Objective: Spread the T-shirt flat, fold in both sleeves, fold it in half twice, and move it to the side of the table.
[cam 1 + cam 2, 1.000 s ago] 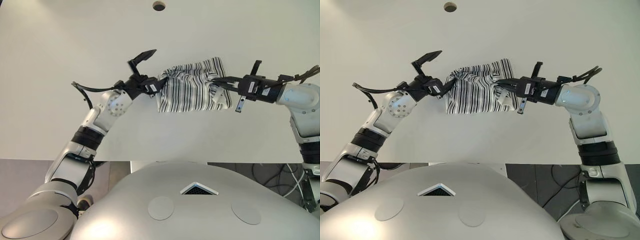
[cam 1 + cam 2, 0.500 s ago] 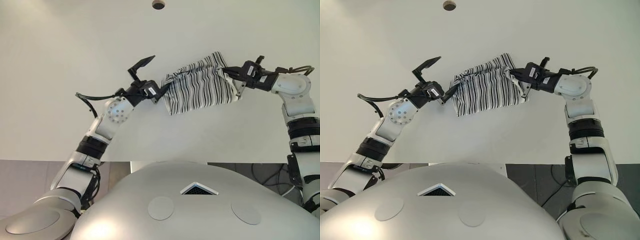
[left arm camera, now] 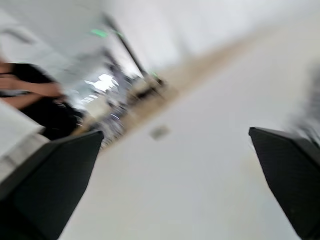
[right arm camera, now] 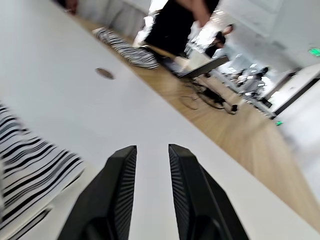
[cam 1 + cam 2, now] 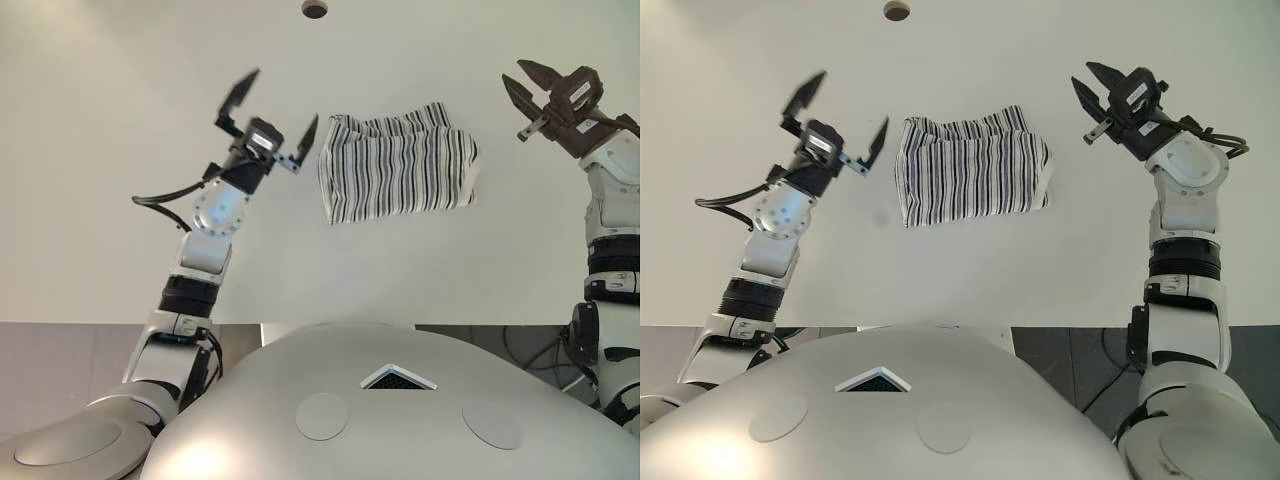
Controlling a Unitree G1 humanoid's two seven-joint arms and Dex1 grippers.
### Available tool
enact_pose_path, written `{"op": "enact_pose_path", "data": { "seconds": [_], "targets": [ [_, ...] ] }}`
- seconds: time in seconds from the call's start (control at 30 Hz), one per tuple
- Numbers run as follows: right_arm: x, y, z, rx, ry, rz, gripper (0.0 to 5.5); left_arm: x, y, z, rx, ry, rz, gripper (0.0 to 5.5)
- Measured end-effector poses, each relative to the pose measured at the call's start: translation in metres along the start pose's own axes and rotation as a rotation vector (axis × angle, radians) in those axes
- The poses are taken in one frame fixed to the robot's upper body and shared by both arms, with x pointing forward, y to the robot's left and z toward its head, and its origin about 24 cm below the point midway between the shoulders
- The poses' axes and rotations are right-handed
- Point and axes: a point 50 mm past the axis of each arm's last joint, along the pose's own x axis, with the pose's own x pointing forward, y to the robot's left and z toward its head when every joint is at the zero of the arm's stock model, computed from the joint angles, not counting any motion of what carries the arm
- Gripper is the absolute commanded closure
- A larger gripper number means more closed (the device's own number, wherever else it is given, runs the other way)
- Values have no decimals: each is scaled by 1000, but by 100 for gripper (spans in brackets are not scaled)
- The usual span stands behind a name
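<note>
White tabletop (image 5: 90,230) is occupied by a black-and-white striped T-shirt (image 5: 400,172), folded into a compact rectangle and laid flat between the two grippers. The left gripper (image 5: 275,118) is released, its fingers spread wide and empty, with the T-shirt just beside its nearer fingertip and not touched. The right gripper (image 5: 520,85) is likewise released, its fingers narrowly parted and empty, with the T-shirt near it but apart.

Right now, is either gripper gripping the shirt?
No, the left gripper and right gripper are both open, apart from the folded shirt, which lies on the table between them.
</note>
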Motion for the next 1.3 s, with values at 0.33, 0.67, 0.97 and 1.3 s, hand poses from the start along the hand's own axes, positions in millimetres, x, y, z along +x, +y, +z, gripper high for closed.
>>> {"op": "enact_pose_path", "data": {
  "seconds": [0.33,0.67,0.97,1.3],
  "targets": [
    [30,112,32,-67,-150,644,430,6,14,11,-136,-81,126,10],
    [68,111,-5,62,79,727,430,7,2,13,-129,-83,91,10],
    [52,48,-55,335,334,298,430,1,6,16,-94,-87,145,10],
    [-132,-59,-112,392,813,-900,430,-2,14,19,-55,-103,241,10]
  ]
}}
